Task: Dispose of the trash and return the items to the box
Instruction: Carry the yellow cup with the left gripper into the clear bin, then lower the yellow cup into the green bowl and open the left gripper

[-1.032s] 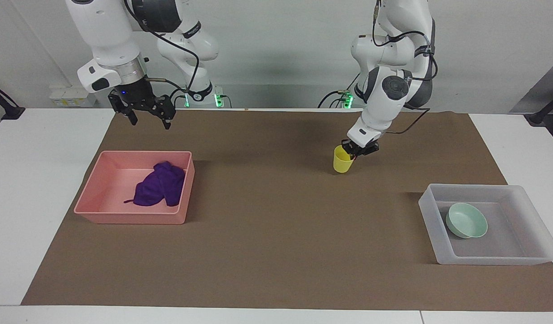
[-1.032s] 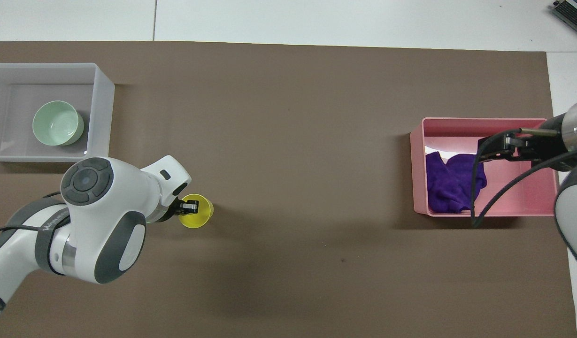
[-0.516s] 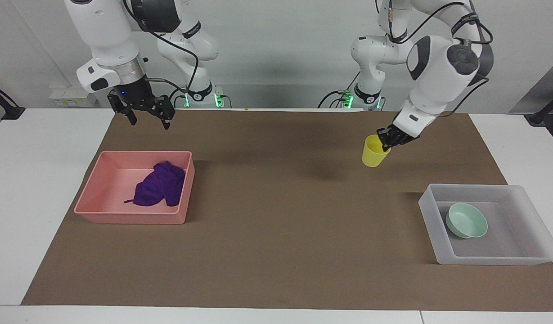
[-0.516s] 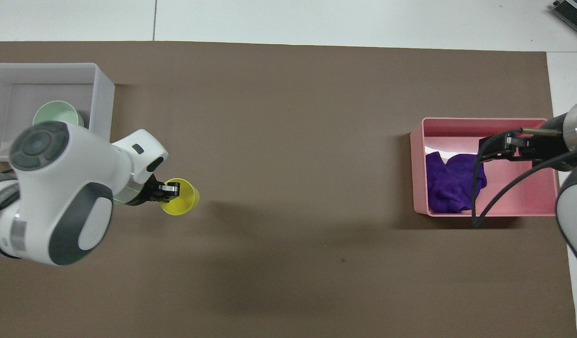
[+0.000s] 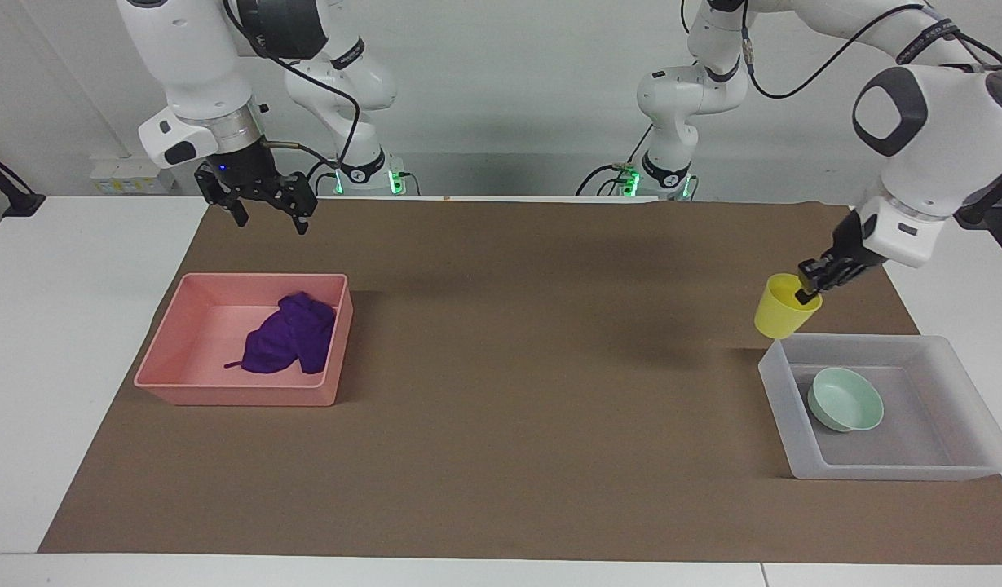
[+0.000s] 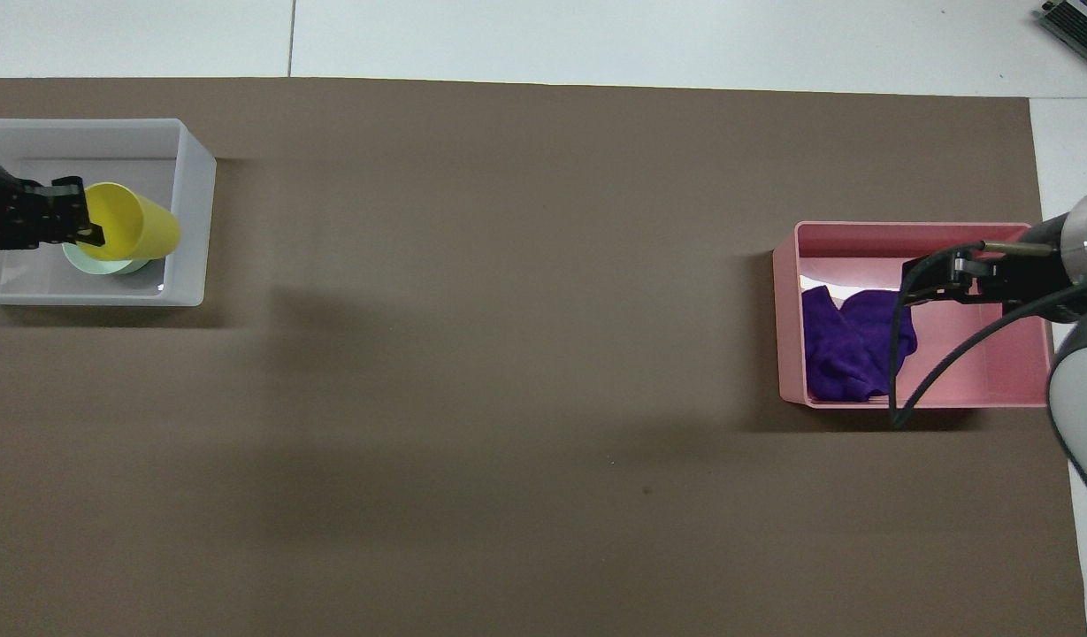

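Brown mat [image 5: 484, 424] holds two bins; left pincer [image 5: 809, 287] grips one cup [image 5: 781, 307], right pincer [image 5: 268, 214] apart.

Bright, even light falls from above. The brown mat [image 5: 501, 383] carries soft, wide shadows, darkest beside the pink bin [image 5: 244, 342] and the frosted tray [image 5: 876, 408]. A small glare shines inside the bin. Both views are sharp.
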`<action>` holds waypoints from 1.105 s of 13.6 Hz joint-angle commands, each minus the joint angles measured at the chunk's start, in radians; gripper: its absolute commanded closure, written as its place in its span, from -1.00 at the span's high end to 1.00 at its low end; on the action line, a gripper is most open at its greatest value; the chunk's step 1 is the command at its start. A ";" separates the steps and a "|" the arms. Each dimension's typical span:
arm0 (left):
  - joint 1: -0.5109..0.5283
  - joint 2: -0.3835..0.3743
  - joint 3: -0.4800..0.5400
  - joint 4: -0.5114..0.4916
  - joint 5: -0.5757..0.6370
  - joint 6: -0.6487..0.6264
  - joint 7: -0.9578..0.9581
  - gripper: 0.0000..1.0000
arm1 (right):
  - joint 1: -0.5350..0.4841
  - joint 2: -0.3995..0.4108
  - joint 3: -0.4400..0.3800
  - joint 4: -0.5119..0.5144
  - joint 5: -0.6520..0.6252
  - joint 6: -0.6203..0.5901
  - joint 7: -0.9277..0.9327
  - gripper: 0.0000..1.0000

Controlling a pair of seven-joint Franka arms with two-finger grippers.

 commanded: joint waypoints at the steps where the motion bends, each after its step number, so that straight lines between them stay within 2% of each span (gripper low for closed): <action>1: 0.068 0.097 -0.010 0.098 -0.004 -0.017 0.030 -1.00 | -0.018 -0.007 0.007 -0.002 0.021 -0.011 -0.026 1.00; 4: 0.103 0.149 -0.009 0.100 0.033 0.073 0.084 -1.00 | -0.018 -0.007 0.007 -0.002 0.021 -0.011 -0.026 1.00; 7: 0.166 0.193 -0.009 0.103 0.050 0.102 0.165 -1.00 | -0.019 -0.007 0.007 -0.002 0.021 -0.011 -0.026 1.00; 9: 0.168 0.209 -0.009 0.091 0.053 0.197 0.167 -1.00 | -0.018 -0.007 0.007 -0.002 0.021 -0.011 -0.026 1.00; 12: 0.155 0.278 -0.007 0.090 0.056 0.208 0.170 -1.00 | -0.019 -0.007 0.007 -0.002 0.021 -0.011 -0.026 1.00; 15: 0.155 0.293 -0.007 0.087 0.111 0.208 0.168 -1.00 | -0.019 -0.007 0.007 -0.002 0.021 -0.011 -0.026 1.00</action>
